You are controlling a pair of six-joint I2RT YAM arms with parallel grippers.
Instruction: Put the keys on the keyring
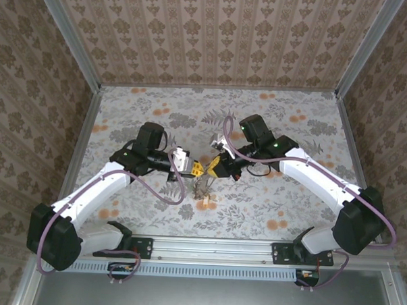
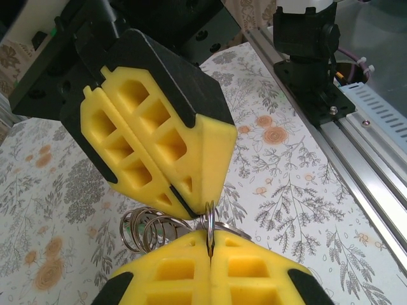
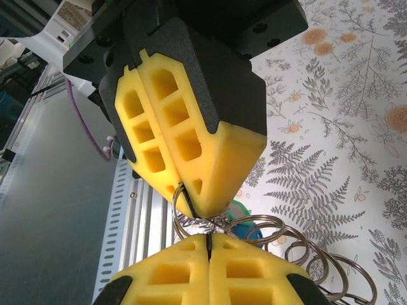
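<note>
Right wrist shows green key head (image 3: 245, 219) beside the keyring (image 3: 178, 219).

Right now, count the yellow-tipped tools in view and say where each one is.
2. The left tool is just left of the table's middle, shut on the keyring. The right tool faces it tip to tip, shut too. None looks hidden.

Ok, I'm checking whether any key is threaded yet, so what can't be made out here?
Top external: the hanging bunch is too small to pick out single pieces.
Left wrist: the metal rings run behind the left claw and right claw, hiding where they join.
Right wrist: the green key head is mostly covered by the rings, its blade hidden.
</note>
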